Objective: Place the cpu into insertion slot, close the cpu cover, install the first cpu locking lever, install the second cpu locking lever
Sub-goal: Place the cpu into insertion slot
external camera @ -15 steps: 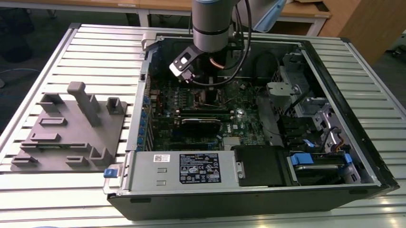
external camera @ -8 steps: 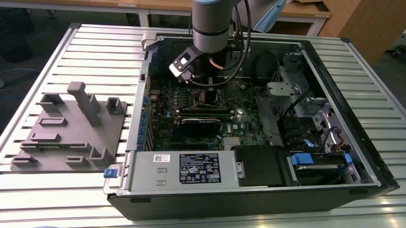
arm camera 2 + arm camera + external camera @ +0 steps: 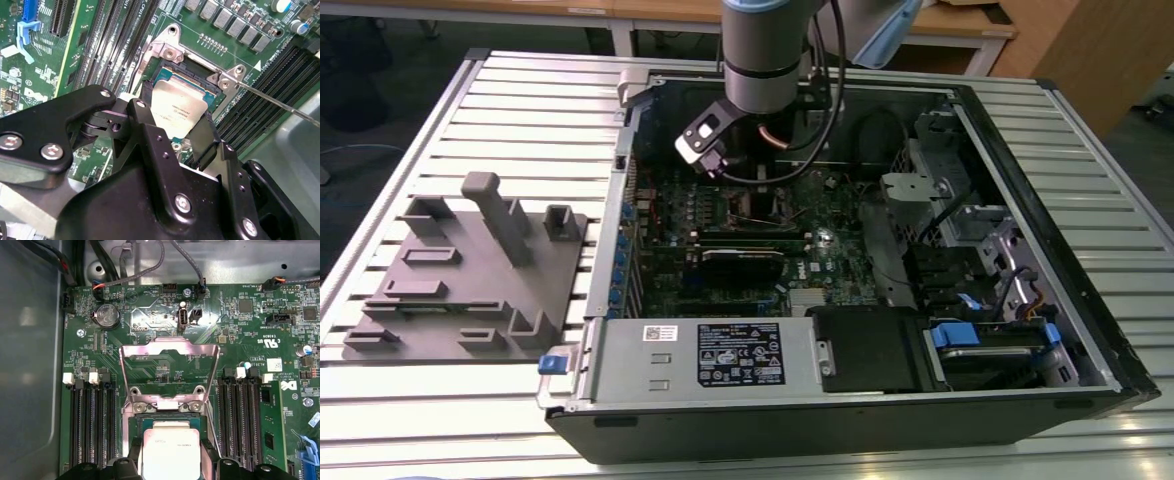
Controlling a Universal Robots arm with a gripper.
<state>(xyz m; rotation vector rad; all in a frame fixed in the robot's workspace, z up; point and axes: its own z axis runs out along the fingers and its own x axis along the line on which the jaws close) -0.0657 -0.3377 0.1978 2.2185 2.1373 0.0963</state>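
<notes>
Pretty sure this is a robotics lab or test workshop. A grey industrial robot arm [image 3: 767,50] hangs over a slatted aluminium-profile table [image 3: 494,110]. A desktop tower case [image 3: 854,430] lies on its side on that table with the panel off, green motherboard [image 3: 834,235] and cabling all exposed. Just beside the case sits a grey fixture block [image 3: 454,300] full of slots and posts. Plain wooden desks [image 3: 961,25] stand along the back.

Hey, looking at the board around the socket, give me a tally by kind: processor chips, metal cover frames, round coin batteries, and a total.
cpu: 1
cpu cover: 1
coin battery: 1
Total: 3
</notes>
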